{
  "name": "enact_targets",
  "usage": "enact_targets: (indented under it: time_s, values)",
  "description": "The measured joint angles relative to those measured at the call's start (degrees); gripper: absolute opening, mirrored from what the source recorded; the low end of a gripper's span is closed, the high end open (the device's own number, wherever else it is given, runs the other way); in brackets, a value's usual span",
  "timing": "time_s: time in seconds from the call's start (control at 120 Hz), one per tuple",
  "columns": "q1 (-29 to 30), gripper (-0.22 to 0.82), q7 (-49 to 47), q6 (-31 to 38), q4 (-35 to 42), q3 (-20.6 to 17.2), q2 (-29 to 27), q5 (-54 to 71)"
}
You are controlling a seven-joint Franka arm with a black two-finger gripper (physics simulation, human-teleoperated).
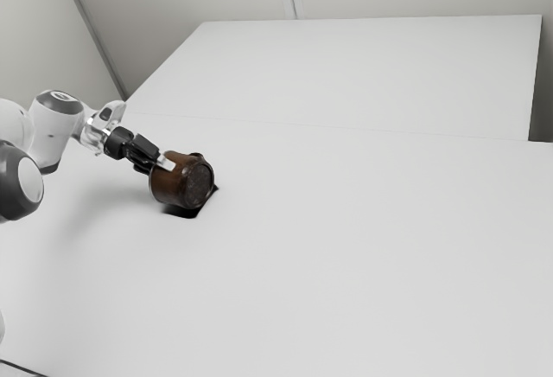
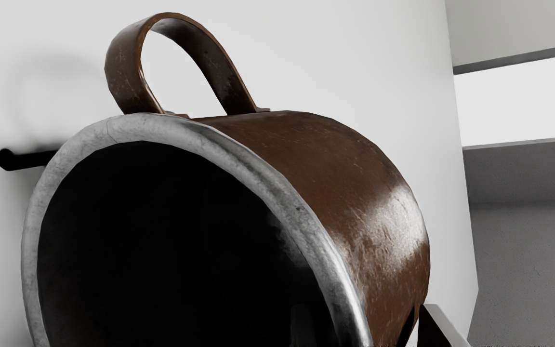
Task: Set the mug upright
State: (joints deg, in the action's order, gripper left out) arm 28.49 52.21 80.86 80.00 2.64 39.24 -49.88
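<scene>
The mug (image 1: 182, 182) lies on its side at the white table (image 1: 346, 265), its mouth toward the gripper (image 1: 162, 165), which is right at the rim; I cannot tell whether it is open or closed. The approach seems done, but turning the mug upright remains.

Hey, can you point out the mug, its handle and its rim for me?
Mug (image 1: 174, 184): exterior view, on its brown side wall.
Handle (image 2: 124, 72): wrist view, on the brown curved strap.
Rim (image 2: 133, 127): wrist view, on the grey band around the opening.
</scene>
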Motion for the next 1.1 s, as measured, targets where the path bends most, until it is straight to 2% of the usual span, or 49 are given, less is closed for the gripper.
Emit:
enact_targets:
  time_s: [0.292,0.667,0.875,1.1]
  values:
    - [0.2,-0.07,0.0,-1.5,-0.1,-1.1,-0.7,-0.5]
    - [-0.3,-0.15,0.1,-1.0,0.1,-1.2,-2.8,0.1]
    - [-4.0,-0.15,0.3,3.4,5.8,-1.1,-10.0,4.1]
    - [-11.9,-0.16,0.2,16.7,18.9,-1.1,-21.5,14.4]
